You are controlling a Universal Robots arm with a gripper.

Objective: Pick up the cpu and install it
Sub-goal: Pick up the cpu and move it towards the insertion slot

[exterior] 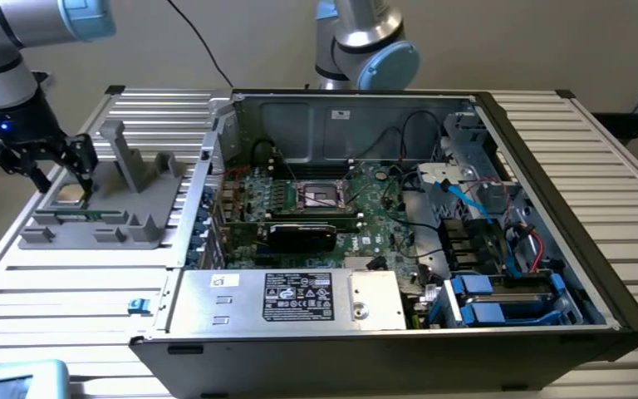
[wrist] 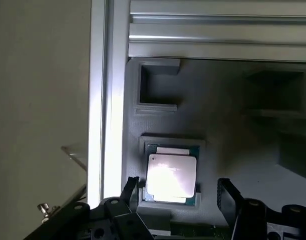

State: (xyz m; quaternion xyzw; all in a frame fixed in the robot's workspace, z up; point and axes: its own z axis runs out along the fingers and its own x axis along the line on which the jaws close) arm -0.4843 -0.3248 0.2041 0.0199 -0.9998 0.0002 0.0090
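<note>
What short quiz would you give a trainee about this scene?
1. True or false: the end effector is shut on the cpu.
2. In the exterior view, on which side of the computer case does the grey holder stand?
3. The cpu is: A) lying in the grey holder, B) inside the computer case, C) lifted by the end effector.
Key: 1 false, it stands open over the cpu; 2 the exterior view's left; 3 A.

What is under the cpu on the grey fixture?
A square pocket in the grey fixture holds the cpu; the pocket's raised rim shows around it. The floor beneath is covered by the chip.
</note>
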